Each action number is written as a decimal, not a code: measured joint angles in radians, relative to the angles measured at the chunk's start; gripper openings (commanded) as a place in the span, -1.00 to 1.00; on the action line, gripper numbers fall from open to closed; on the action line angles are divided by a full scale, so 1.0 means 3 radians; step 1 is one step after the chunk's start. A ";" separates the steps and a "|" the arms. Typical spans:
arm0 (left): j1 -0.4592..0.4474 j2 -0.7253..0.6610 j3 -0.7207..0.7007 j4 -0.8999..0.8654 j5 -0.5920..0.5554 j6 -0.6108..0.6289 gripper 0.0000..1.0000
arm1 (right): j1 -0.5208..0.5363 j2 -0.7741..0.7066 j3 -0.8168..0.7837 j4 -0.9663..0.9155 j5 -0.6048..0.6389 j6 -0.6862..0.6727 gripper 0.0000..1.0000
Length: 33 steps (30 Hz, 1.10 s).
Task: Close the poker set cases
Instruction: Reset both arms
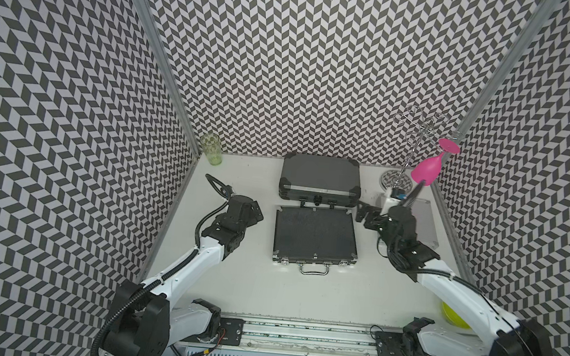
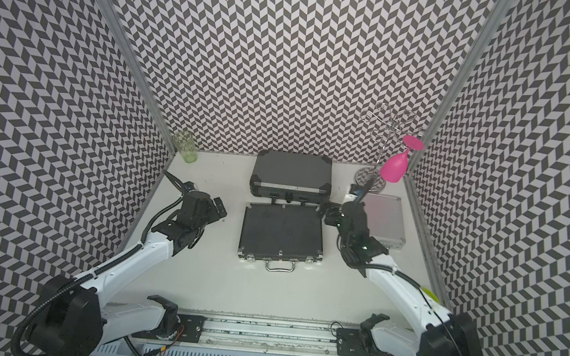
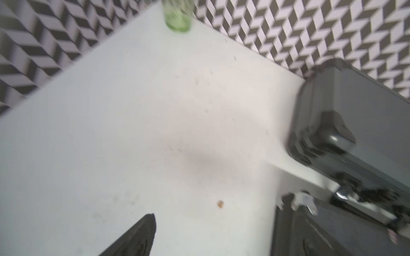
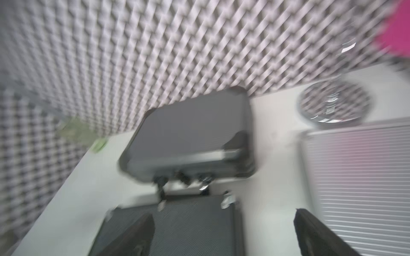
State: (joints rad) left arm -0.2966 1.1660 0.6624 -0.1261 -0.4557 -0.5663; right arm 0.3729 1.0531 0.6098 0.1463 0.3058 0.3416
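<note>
nearest us, a flat textured black briefcase [image 1: 315, 236] lies mid-counter [image 1: 231, 287], lid down, handle toward the near edge. our left end effector [image 1: 256, 213] and right end effector [image 1: 364, 214] flank its far corners, both released, grasping nothing. at the right edge a square silver aluminium case [image 2: 384, 219] lies shut, and by the far edge a thick ribbed dark grey case [image 1: 319, 178] does too. every lid hides its contents. we judge the closing done; next, check the latches and draw clear.

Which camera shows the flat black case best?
Both top views: the flat black case lies whole there, lid down, handle at the near edge. The left wrist view catches one blurred corner; the right wrist view shows its far end, blurred.
</note>
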 measured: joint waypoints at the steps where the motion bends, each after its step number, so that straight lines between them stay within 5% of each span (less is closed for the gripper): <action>1: 0.0061 -0.0031 -0.0114 0.0172 -0.0126 0.0142 0.95 | -0.0125 -0.0177 -0.0247 0.0231 0.0149 -0.0127 0.99; 6: 0.0328 0.0014 -0.0626 0.1035 -0.0548 0.0767 0.88 | -0.0551 -0.0242 -0.0956 0.0890 0.0397 -0.0487 0.99; 12: 0.0899 0.0313 -0.1119 0.2000 -0.0404 0.1008 0.99 | -0.0868 0.0397 -0.1001 0.1504 0.0338 -0.0680 0.99; 23: 0.1073 0.0857 -0.1678 0.4171 0.0557 0.1336 0.99 | -0.0993 0.1434 -0.1417 0.3258 -0.0013 -0.0867 0.98; 29: 0.1068 0.1259 -0.1724 0.4852 0.1035 0.1563 1.00 | -0.0998 0.1662 -0.1315 0.3441 -0.0086 -0.0916 0.99; 33: 0.0988 0.1315 -0.1526 0.4721 0.1255 0.1724 1.00 | -0.0998 0.1663 -0.1258 0.3666 -0.0108 -0.0950 0.98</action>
State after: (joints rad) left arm -0.0002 1.5604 0.2047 1.2903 -0.0792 -0.0490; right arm 0.0734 1.5520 0.2325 1.2461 0.2733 0.0566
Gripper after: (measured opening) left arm 0.997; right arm 0.993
